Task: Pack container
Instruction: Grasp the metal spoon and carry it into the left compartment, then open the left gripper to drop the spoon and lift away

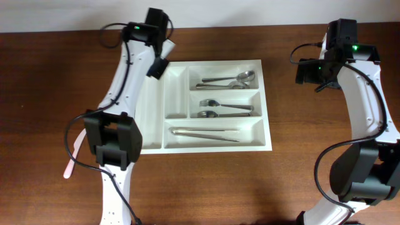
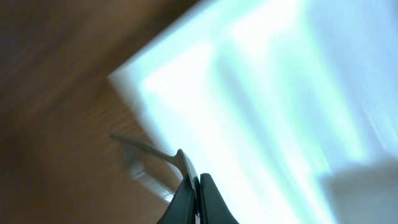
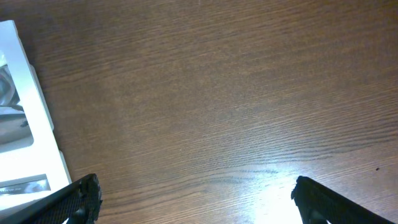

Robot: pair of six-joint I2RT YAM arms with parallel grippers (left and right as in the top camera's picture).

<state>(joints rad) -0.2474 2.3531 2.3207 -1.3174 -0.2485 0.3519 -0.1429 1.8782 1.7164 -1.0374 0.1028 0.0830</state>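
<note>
The closed left gripper (image 2: 198, 182), over the upper left corner of the large white plastic cutlery tray (image 1: 212, 149), probably needed centring above a narrow compartment (image 1: 177, 91); the right gripper (image 3: 196, 190) stood wide.

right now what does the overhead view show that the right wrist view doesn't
Only overhead: the whole container, with spoons, forks and long thin utensils in its three long compartments, the left pincer by its far left corner, and a pink item beside the left arm's base. Only right wrist: a bright glare on the wood. Both: the right pincer, spread wide above the brown wooden table, and an edge of the white container.
</note>
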